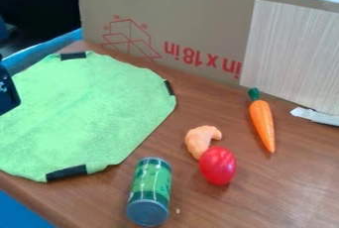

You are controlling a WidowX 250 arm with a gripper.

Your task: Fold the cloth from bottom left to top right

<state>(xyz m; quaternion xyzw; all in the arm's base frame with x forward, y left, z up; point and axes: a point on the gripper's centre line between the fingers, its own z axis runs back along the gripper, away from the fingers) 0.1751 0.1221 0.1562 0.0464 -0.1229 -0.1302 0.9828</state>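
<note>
At the left edge of the camera view, a black part of the gripper (8, 90) shows over the left side of the cloth; its fingertips are out of sight. The bright green cloth (92, 113) lies spread flat on the left half of the wooden table, its outline roughly eight-sided. Black strips mark its top, right and bottom edges. Its far left part runs beyond the view or behind the gripper.
On the table (285, 192) a green can (151, 187) lies near the front, right of the cloth. Further right are a croissant (198, 142), a red tomato-like toy (218, 165) and a carrot (263, 123). A cardboard wall (198, 19) stands behind.
</note>
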